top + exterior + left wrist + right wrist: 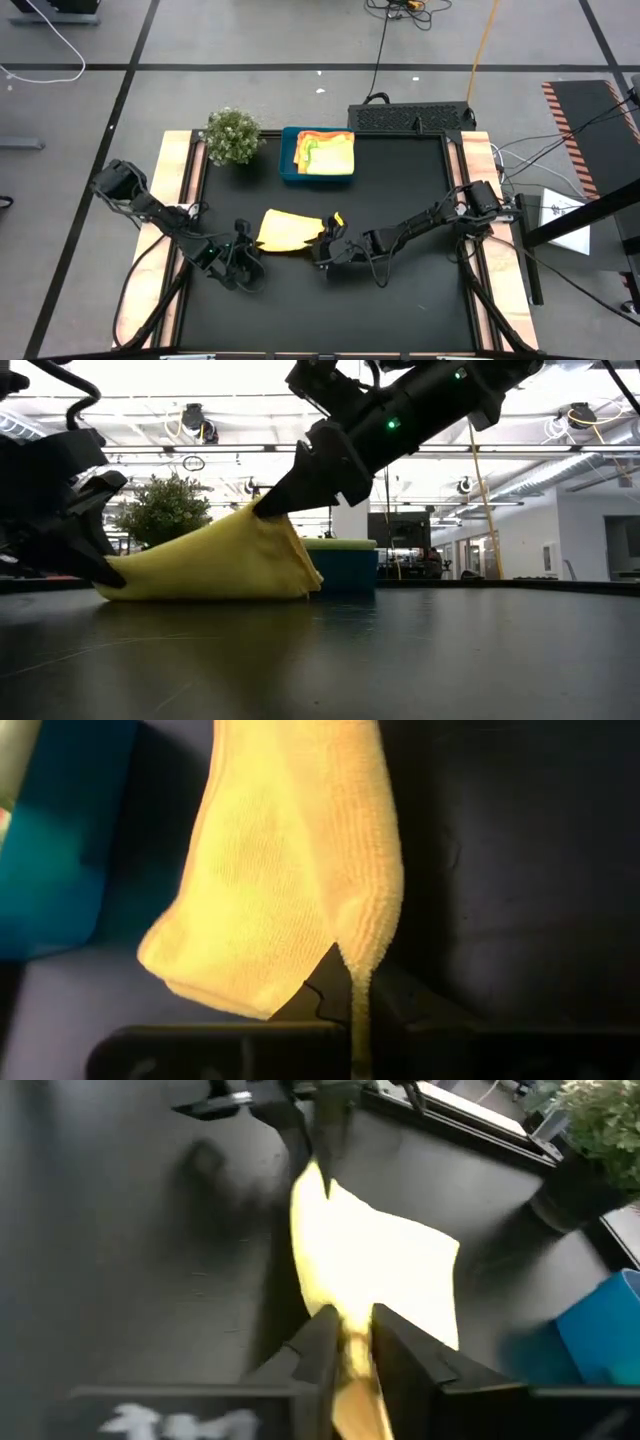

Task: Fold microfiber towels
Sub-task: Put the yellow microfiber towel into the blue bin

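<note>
Near the table's middle, the yellow microfiber towel hangs pinched between the left gripper at its left corner and the right gripper lifting its right edge; light, limp and sagging, it is probably best held by corners.

One yellow microfiber towel lies near the centre of the black table. One blue tray sits at about twelve o'clock from it and holds a stack of folded towels; yellow, orange and lime green layers show, but the exact number in the stack cannot be told. One small green plant stands at about eleven o'clock. Two robot arms reach in, so two grippers: the left gripper at eight o'clock of the loose towel, the right gripper at three o'clock.
</note>
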`<action>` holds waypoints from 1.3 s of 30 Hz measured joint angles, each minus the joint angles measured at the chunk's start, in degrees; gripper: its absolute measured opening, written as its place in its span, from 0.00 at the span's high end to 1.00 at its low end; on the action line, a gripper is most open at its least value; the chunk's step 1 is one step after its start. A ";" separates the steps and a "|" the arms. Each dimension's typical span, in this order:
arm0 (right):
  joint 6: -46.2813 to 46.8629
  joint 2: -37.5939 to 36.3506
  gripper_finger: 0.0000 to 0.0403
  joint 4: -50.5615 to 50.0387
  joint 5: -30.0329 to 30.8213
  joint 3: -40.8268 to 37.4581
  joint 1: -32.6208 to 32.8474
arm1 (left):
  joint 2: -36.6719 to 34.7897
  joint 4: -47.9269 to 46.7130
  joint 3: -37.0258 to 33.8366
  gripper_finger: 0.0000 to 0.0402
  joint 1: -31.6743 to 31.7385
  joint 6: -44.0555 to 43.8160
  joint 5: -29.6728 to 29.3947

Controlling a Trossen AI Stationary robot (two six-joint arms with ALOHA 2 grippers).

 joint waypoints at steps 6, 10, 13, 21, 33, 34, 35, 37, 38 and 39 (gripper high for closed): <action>-0.08 0.00 0.64 0.24 -0.15 0.00 1.14 | 0.00 0.03 0.00 0.99 2.02 -2.11 2.35; -0.06 0.00 0.51 0.76 -0.24 0.00 2.15 | 0.00 0.07 0.00 0.98 3.39 -3.53 3.69; -0.04 0.00 0.46 1.31 -0.24 0.00 2.96 | 0.00 0.44 0.00 0.99 4.51 -4.54 4.89; -0.30 2.81 0.47 -0.71 3.32 2.49 4.42 | -0.02 -0.74 3.74 0.99 8.55 -5.81 9.91; 6.20 6.84 0.47 -14.25 4.85 10.16 4.17 | -0.04 -7.55 8.35 0.98 11.14 -6.29 12.36; 6.85 6.82 0.47 -14.87 4.86 10.16 4.13 | -0.04 -7.56 8.35 0.99 11.14 -6.39 12.40; 7.27 6.84 0.47 -15.05 4.83 10.16 4.13 | -0.04 -7.59 8.35 0.99 11.14 -6.63 12.40; 7.35 7.34 0.47 -14.93 4.78 10.21 4.15 | -0.04 -7.40 8.35 0.99 11.14 -6.76 12.40; 7.35 7.70 0.47 -14.79 4.72 10.21 4.15 | -0.04 -7.32 8.35 0.98 11.16 -6.85 12.40; 7.47 8.15 0.47 -14.62 4.58 10.21 4.19 | -0.04 -7.29 8.35 0.98 11.23 -6.87 12.42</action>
